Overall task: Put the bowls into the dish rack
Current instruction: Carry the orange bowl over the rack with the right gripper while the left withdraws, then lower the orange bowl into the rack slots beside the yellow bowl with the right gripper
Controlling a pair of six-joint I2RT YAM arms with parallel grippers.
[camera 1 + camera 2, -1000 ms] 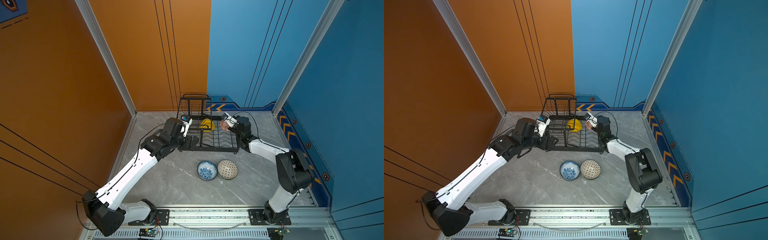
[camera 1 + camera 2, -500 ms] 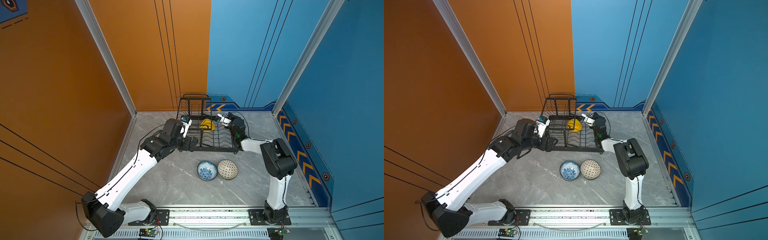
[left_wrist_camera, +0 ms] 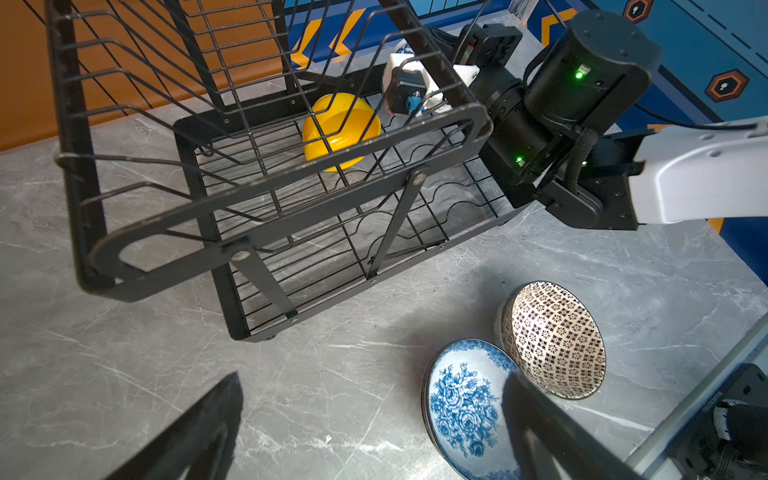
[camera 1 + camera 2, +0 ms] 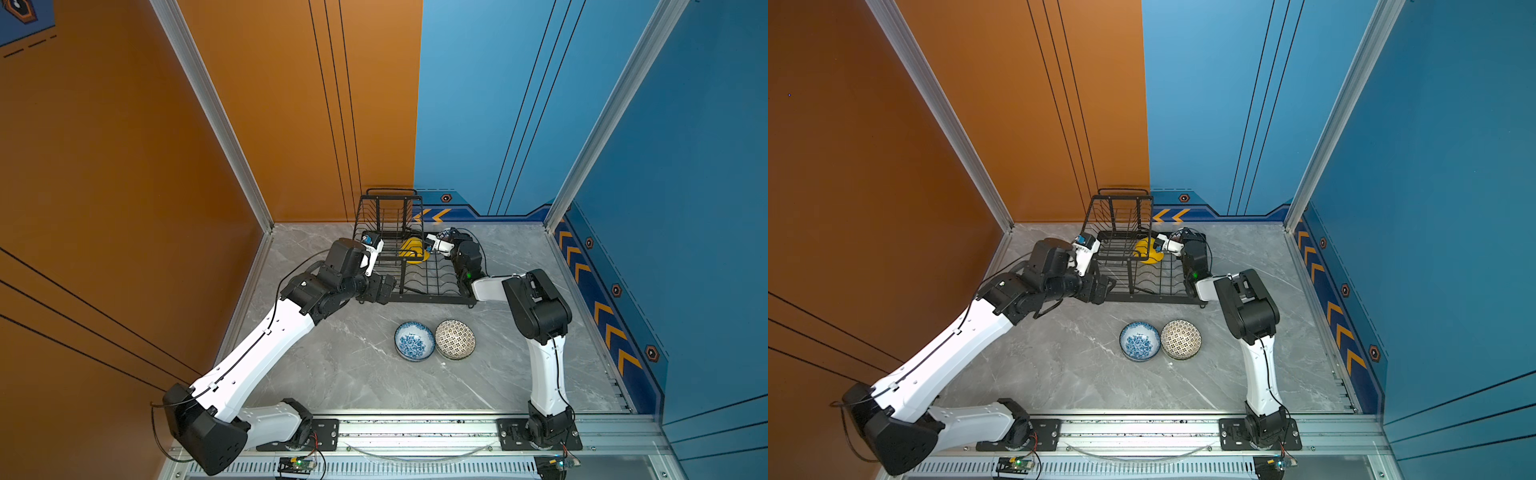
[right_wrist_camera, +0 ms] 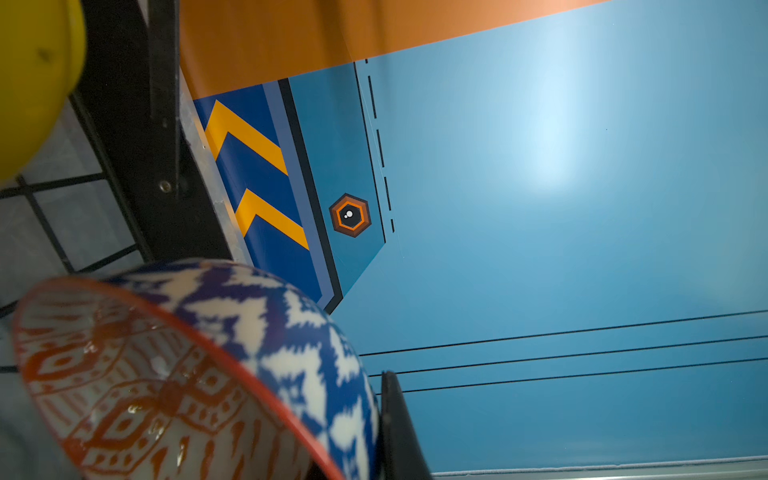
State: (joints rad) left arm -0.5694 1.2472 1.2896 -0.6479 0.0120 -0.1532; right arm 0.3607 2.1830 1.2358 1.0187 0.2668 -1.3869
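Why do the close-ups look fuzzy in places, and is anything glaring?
Right wrist view: the patterned bowl, very near the lens, looks soft, as does the yellow bowl; a pale glare patch shows on the blue wall. Left wrist view: the left tool is blurred, the floral bowl sharp.

A grey marbled floor is seen. Behind the floor, an orange wall is joined to a blue wall.

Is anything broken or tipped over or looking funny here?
Nothing is broken or spilled. The yellow bowl lies tipped over in the dish rack, outside showing, perhaps on purpose. The right end effector holds the orange-patterned bowl tilted near it.
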